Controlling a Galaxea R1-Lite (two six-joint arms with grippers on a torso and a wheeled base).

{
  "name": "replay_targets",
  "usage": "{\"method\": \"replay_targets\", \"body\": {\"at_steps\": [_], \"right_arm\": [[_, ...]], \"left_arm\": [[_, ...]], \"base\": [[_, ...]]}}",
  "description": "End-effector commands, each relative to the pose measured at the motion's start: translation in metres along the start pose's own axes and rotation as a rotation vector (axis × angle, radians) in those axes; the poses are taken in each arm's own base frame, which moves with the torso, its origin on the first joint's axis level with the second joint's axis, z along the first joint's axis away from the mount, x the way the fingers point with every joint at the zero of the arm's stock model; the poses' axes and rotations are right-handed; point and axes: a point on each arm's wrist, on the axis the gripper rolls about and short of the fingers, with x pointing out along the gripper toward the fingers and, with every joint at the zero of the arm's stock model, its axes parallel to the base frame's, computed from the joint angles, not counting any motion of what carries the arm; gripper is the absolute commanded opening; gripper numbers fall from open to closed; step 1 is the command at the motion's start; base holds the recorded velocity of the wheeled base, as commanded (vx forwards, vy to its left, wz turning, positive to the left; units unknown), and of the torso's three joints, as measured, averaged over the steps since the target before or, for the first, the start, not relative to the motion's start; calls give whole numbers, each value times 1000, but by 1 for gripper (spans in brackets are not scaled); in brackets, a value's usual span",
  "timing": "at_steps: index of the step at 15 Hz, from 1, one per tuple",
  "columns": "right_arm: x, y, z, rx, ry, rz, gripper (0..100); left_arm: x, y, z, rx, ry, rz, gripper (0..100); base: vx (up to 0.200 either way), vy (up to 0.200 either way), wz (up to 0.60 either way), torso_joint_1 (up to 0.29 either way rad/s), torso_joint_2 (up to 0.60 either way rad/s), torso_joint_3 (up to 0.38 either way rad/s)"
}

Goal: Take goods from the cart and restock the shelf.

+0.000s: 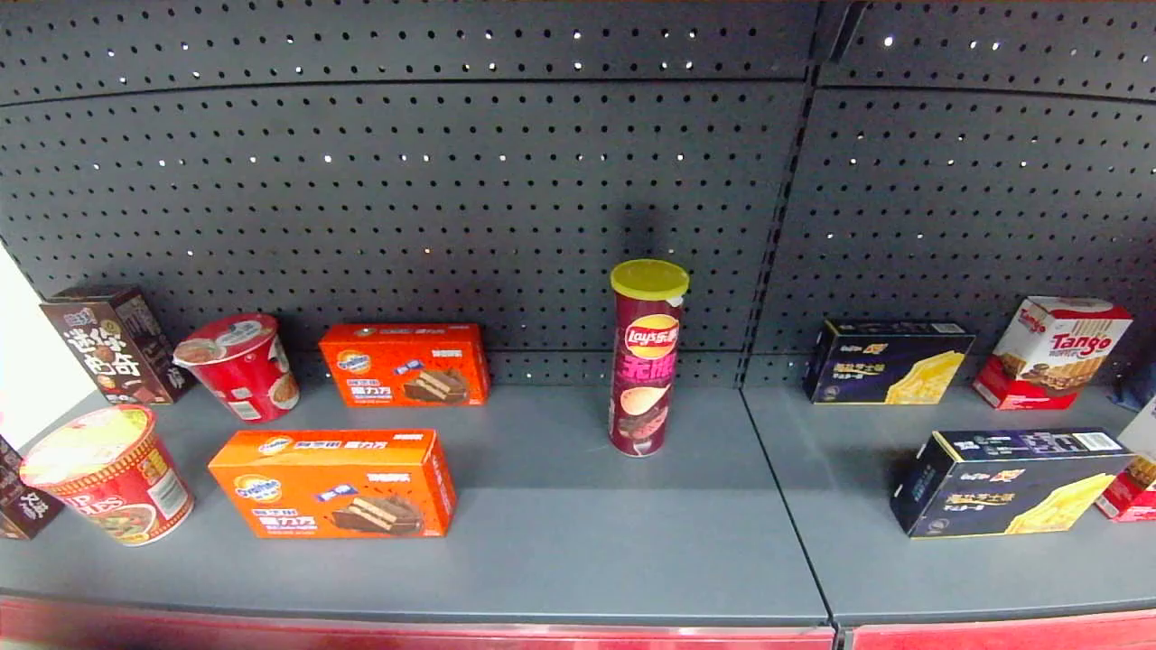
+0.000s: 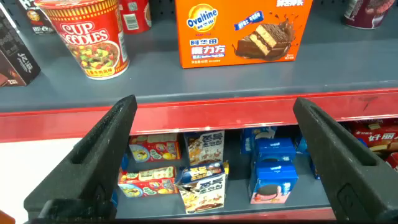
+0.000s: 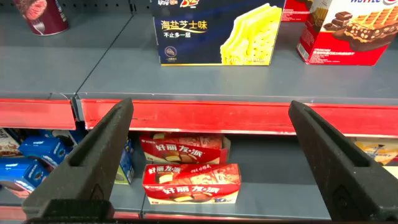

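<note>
Grey metal shelf point(image 1: 560, 542) carries an upright yellow-lidded chips can point(image 1: 647, 357), with orange boxes point(image 1: 336, 483) and cup noodles point(image 1: 108, 474) to its left and dark boxes point(image 1: 1007, 481) to its right, before a perforated back panel point(image 1: 452, 199). Near its red front edge point(image 2: 249, 109), the left gripper point(image 2: 214, 106) and right gripper point(image 3: 211, 107) hang with fingers spread wide, holding nothing, facing cartons point(image 3: 189, 183) on a lower tier.

- Dark grey perforated metal back panel point(image 1: 452, 181), dotted with small holes.
- Blue cardboard snack boxes point(image 2: 270, 177) on the lower tier, near yellow cartoon-printed cartons point(image 2: 152, 150).
- Flat red cardboard boxes point(image 3: 191, 180), one behind the other.
</note>
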Motion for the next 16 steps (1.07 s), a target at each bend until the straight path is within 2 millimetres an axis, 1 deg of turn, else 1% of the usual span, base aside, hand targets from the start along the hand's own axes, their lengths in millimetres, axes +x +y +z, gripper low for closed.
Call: {"method": "replay_targets", "body": {"at_steps": [1,16], "right_arm": [[0,0,0,0,-1,1,100],[0,0,0,-2,-1,-2,100]], "left_arm": [[0,0,0,0,1,0,100],[0,0,0,1,1,-1,100]], "base": [[0,0,600,2,7,12],[0,0,600,3,2,2]]}}
